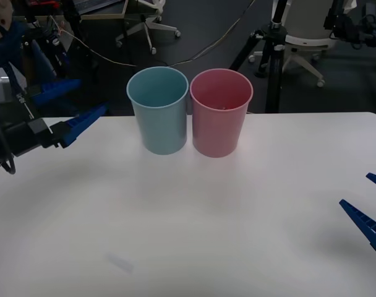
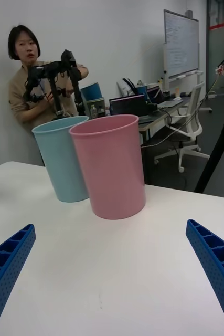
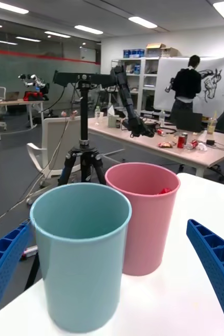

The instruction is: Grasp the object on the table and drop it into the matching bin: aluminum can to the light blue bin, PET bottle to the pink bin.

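Table: the large white smooth tabletop (image 1: 194, 235) is carrying the two bins side by side near its far edge.
Light blue bin: the plain light blue tapered round plastic bin (image 1: 158, 110) is standing upright on the robot's left of the pair, its rim touching or all but touching the pink one's.
Pink bin: the plain pink tapered round plastic bin (image 1: 221, 112) is standing upright just beside it, on the robot's right.
PET bottle: in the left wrist view a small patch of red (image 3: 164, 190) is showing inside the pink bin, just visible over the near rim; whether it is the bottle's cap or label cannot be told. It is lying well apart from both grippers.
Left gripper: the left gripper (image 1: 67, 111) is hovering above the table's left side, level with the bins and to the left of the light blue one, its blue ribbed fingers (image 3: 216, 268) spread wide with nothing between them.
Right gripper: the right gripper (image 1: 372, 204) is hanging well above the table's right edge, pointing toward the bins, its blue fingers (image 2: 216, 262) standing wide apart and holding nothing.
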You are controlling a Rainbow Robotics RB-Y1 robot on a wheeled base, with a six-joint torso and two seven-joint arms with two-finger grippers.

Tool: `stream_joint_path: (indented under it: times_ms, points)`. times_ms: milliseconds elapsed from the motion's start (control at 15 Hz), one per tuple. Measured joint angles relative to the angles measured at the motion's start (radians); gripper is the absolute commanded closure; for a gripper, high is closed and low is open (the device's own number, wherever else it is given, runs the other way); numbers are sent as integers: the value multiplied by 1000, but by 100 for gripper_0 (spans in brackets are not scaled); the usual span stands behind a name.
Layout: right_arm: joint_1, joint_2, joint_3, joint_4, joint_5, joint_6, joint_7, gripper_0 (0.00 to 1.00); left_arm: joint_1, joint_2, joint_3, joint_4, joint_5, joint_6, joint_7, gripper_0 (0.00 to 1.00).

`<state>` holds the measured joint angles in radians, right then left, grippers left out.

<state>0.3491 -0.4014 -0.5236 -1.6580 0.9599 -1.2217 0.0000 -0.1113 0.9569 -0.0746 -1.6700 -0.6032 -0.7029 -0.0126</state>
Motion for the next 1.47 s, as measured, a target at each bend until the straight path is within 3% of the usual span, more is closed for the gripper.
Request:
stream_joint_path:
  times_ms: [267,600,733,1000,1467]
  points:
    - [0,0,0,0,0,0,0,0,132,-118,177,-31,-190,-64,30,0]
    - [0,0,0,0,0,0,0,0,237,-365,402,-34,-460,-243,71,0]
    - [0,0,0,0,0,0,0,0,255,-427,455,-35,-515,-305,80,0]
    - [0,0,0,0,0,0,0,0,336,-480,473,-78,-508,-325,73,0]
    - [0,0,0,0,0,0,0,0,443,-487,487,-128,-456,-329,62,0]
